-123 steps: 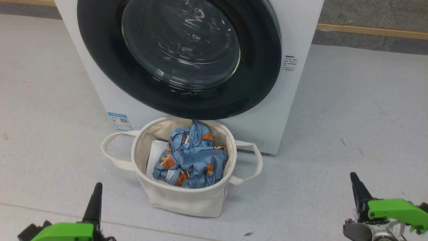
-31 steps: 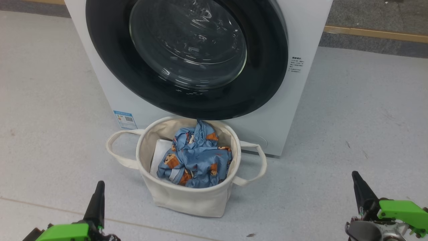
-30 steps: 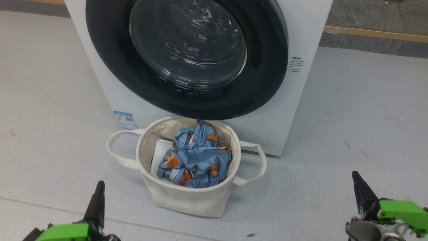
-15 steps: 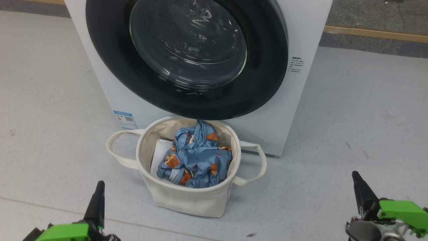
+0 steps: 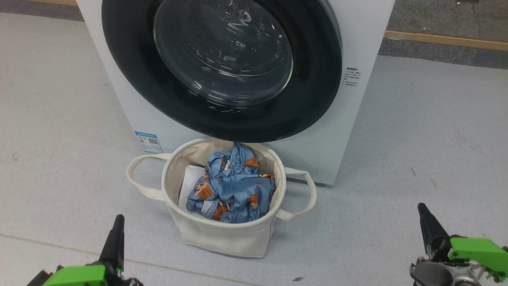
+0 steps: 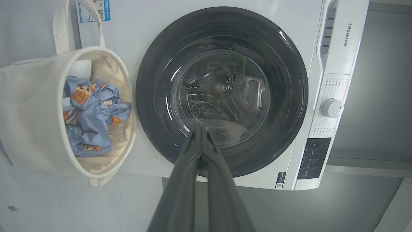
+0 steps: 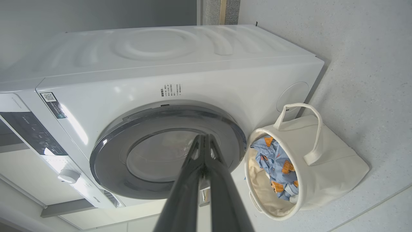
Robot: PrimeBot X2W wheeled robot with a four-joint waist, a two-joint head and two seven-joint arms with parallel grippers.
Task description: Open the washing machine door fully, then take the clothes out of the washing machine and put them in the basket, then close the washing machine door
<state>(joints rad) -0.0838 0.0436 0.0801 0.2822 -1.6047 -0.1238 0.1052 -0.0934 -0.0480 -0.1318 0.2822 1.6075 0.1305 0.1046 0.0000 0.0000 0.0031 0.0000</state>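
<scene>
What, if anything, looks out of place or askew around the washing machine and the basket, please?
Nothing stands out. The washing machine door sits shut against the washing machine, the basket stands upright on the floor in front of it, and the clothes lie bunched inside it, none hanging over the rim.

Speckled grey floor [image 5: 416, 131], wooden skirting [image 5: 444, 38]

Long, dark fingers [image 6: 182, 190] taper to narrow, rounded tips on the robot's left gripper [image 5: 118, 219] and right gripper [image 5: 422, 209]. At the base of each sits a bright green, angular housing [image 5: 478, 247]. Under the right one, bare silver metalwork [image 5: 450, 275] shows. Close up, the fingers look smooth matte grey.
</scene>
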